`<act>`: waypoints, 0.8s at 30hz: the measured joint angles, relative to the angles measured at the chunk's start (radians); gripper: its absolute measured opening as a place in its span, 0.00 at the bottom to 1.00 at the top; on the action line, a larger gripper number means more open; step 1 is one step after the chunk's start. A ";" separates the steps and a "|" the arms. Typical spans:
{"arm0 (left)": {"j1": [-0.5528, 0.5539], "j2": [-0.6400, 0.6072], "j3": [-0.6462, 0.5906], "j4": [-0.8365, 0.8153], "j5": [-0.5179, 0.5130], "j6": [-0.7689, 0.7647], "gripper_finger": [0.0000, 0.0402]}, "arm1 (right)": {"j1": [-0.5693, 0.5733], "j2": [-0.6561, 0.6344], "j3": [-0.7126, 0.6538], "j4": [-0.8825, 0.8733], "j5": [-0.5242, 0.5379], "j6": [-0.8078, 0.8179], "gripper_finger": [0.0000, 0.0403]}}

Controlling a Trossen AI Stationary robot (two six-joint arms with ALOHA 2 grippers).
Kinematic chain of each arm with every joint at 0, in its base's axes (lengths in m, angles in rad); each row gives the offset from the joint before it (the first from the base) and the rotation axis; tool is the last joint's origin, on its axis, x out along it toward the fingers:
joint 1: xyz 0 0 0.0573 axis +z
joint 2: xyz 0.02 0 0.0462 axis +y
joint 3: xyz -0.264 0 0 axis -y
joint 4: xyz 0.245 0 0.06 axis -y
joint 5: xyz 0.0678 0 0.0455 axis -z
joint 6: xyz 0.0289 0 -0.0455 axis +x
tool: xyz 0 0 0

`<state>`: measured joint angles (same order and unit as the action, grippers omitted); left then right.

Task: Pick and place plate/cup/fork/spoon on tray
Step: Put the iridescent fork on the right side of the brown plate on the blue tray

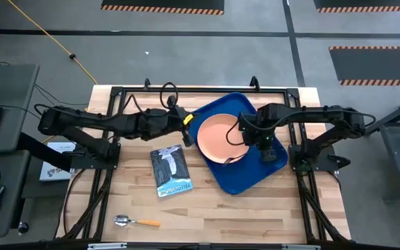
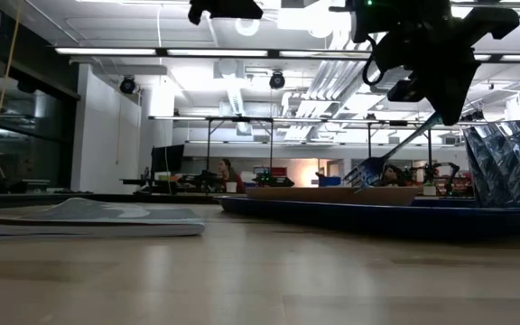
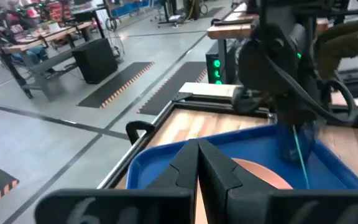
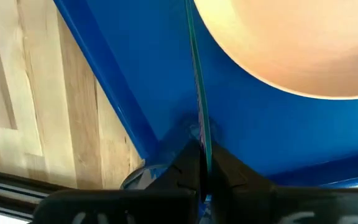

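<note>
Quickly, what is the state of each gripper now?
Left gripper: closed, holding nothing, above the dark blue tray's edge.
Right gripper: closed on the slim teal-blue fork.

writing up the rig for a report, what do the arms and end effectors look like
Both arms are matte black, jointed segments with black cables looped alongside. The left arm has a yellow patch near its wrist. The right end effector shows a small green light. Each end effector has two dark, wedge-shaped fingers.

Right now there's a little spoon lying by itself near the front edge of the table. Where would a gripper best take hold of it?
Probably the orange handle of the spoon, coming straight down from above. It lies flat on bare wood, with its shiny bowl towards the left arm's side, and the slim straight handle suits two fingers closing across it better than the rounded bowl.
</note>
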<state>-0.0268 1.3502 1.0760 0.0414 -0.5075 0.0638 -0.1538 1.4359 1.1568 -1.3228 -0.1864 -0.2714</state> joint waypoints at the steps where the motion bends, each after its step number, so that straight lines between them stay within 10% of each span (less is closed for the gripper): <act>1: 0.006 0.000 0.000 0.007 0.000 0.001 0.00 | -0.001 0.000 0.000 0.000 0.001 -0.001 0.00; 16: 0.103 -0.057 0.000 -0.003 -0.047 0.038 0.00 | -0.005 -0.001 0.000 0.108 0.186 0.000 0.00; 24: 0.119 -0.044 0.000 -0.039 -0.015 0.012 0.00 | -0.083 -0.001 0.000 0.040 0.068 -0.065 0.00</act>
<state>0.0925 1.3061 1.0756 0.0027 -0.5225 0.0758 -0.2363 1.4353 1.1568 -1.2828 -0.1183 -0.3363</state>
